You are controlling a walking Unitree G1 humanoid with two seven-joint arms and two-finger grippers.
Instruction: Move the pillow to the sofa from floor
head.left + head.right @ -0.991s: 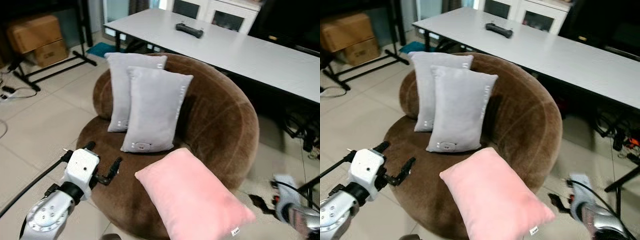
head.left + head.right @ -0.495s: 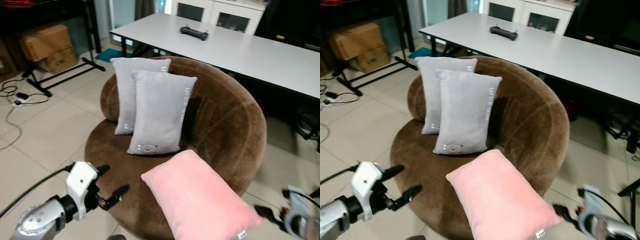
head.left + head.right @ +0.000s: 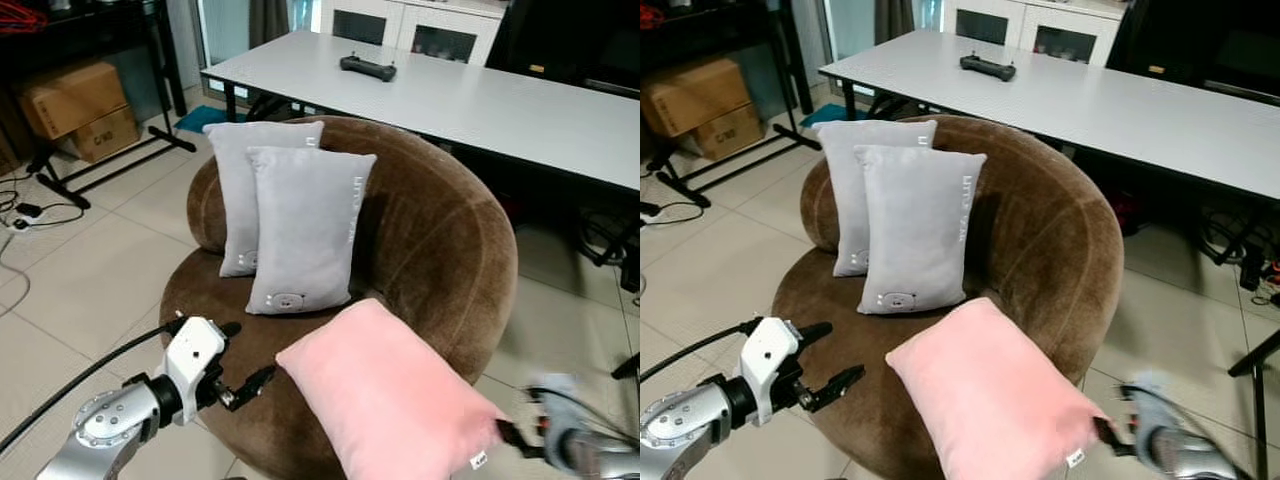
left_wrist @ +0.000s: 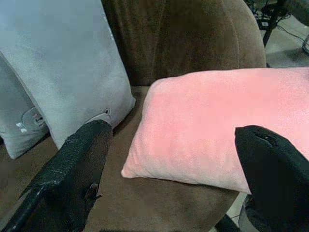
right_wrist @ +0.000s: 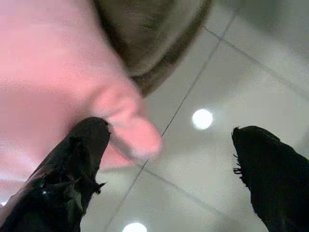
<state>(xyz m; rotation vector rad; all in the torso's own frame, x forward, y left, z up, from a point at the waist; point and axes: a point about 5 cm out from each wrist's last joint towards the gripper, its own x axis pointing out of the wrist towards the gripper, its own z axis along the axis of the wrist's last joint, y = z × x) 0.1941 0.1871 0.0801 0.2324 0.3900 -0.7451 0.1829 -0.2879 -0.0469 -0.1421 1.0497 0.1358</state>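
Observation:
The pink pillow lies flat on the front of the round brown sofa, and its right end hangs over the seat edge. My left gripper hovers open just left of the pillow's near-left corner, above the seat rim. The left wrist view looks past both black fingers to the pink pillow. My right gripper, blurred, is at the pillow's overhanging right corner. In the right wrist view that gripper is open, with the pillow corner beside one finger above the tiled floor.
Two grey pillows lean upright against the sofa's backrest. A long white table with a black controller stands behind the sofa. At far left are cardboard boxes, a black stand and cables on the tiles.
The camera has shifted slightly. My left gripper has closed in on the pillow's left corner, and my right gripper has come in to the pillow's right corner. The pillow has stayed put.

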